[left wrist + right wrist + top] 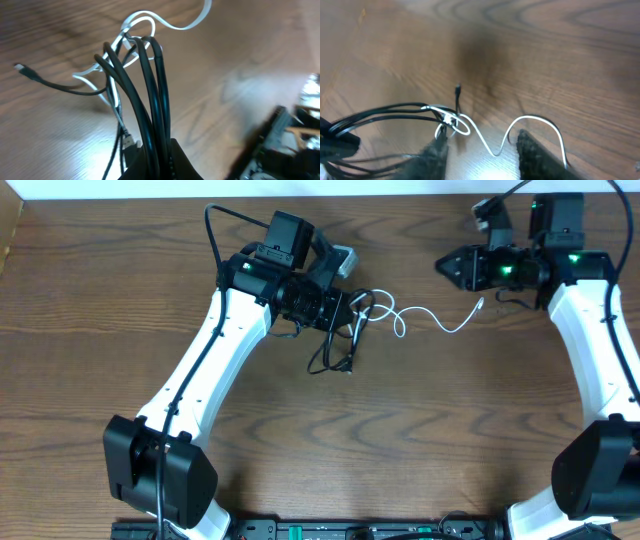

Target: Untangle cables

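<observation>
— How is the left tool (347, 306) seen?
— It is seen closed, with several strands of the black cable (150, 95) clamped in it. From it the strands are carried outward in long loops.
— And the right tool (446, 266)?
— Its fingers (437, 152) are seen apart, and nothing is held between them. It is seen above the desk (400, 440), apart from both cables.
— Where are the cables found?
— A knot is found just beside the left tool, on the far half of the desk. There the white cable (176, 27) is wound through the black loops. From the knot the white cable is laid in waves across the desk toward the right tool, its end resting near that tool but not touched by it. One black end with a small plug is stretched out from the knot.
</observation>
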Tool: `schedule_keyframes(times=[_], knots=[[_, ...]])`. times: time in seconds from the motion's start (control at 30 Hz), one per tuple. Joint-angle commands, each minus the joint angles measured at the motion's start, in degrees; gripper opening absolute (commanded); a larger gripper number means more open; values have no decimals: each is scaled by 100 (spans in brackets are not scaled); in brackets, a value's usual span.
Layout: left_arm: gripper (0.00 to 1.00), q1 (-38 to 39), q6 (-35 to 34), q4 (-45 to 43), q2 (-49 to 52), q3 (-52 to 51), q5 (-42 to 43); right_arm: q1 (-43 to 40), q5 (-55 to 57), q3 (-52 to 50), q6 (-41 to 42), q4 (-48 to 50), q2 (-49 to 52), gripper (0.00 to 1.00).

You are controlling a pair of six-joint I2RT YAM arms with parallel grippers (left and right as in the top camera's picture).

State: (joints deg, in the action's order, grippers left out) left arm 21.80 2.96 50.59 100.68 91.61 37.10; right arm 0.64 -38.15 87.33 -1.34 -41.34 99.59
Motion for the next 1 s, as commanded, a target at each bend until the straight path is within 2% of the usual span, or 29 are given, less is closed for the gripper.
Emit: schedule_keyframes(times=[0.0, 0.23, 0.37, 0.53, 0.8, 0.97], knots=[[8, -39, 282, -9, 17, 33, 907, 229, 33, -4, -428, -136, -46, 50], [8, -369, 232, -76, 15, 33, 1991, 566, 31, -4, -1115, -437, 94, 57], [7, -570, 118, -76, 15, 33, 2197, 616, 85, -4, -1189, -496, 96, 56], [7, -767, -157, -98, 15, 33, 2708, 660, 116, -7, -1462, -780, 105, 61], [8, -791, -269, -142, 15, 33, 3543, 813, 289, -7, -1499, -599, 120, 63], [8, -791, -525, -140, 15, 33, 3600, 879, 772, -7, -1270, -297, 240, 58]])
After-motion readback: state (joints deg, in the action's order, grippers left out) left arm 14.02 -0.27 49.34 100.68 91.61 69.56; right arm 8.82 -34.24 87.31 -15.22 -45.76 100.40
